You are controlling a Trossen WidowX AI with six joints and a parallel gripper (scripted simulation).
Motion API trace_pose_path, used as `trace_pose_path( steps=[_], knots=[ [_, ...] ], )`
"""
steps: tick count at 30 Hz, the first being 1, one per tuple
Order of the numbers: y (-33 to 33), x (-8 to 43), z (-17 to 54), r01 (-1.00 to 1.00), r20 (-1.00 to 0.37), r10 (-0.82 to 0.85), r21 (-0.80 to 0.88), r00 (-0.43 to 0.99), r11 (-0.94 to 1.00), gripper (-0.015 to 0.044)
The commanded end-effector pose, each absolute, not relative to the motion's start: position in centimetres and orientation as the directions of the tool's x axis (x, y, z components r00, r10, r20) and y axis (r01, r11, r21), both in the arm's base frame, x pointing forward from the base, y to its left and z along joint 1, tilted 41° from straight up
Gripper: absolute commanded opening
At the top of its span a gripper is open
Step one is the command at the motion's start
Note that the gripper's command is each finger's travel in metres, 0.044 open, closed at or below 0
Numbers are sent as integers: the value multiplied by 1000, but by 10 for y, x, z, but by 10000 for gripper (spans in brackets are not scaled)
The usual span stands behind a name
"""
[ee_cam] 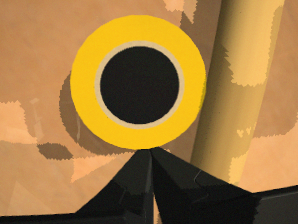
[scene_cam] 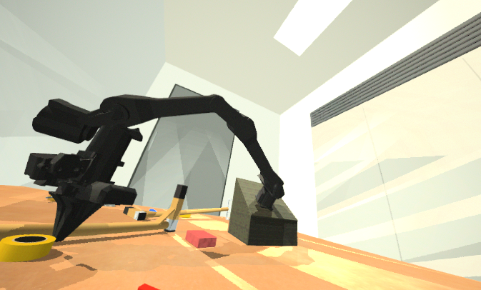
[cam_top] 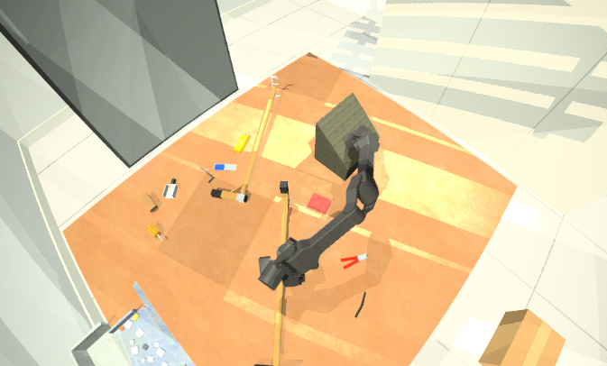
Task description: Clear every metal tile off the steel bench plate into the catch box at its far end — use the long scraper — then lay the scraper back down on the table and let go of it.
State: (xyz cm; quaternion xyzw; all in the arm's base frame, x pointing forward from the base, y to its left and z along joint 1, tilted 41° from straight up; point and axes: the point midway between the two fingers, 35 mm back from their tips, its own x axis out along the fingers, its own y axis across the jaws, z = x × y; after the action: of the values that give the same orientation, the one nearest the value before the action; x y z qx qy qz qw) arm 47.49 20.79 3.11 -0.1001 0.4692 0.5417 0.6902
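My gripper is shut with nothing between the fingers. It points down, its tips low at the near edge of a yellow tape roll. A long wooden pole, apparently the scraper, lies beside the roll and passes under my arm. Its crosspiece handle stands tilted up; its far end is cut off at the bottom of the top view. Several pale tiles lie on the steel plate at lower left, beside the catch box.
A second pole with a pronged head lies farther back. A red block lies near the arm's wedge-shaped base. Red-handled pliers and a thin black rod lie to the right in the top view.
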Motion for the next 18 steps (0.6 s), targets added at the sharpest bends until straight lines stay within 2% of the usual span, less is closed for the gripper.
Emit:
trace_pose_path(
  steps=[1,18],
  knots=[
    [204,478,27,-842,-756,654,372,-29,392,0],
    [196,491,19,-846,-755,655,366,-26,388,0]
  ],
)
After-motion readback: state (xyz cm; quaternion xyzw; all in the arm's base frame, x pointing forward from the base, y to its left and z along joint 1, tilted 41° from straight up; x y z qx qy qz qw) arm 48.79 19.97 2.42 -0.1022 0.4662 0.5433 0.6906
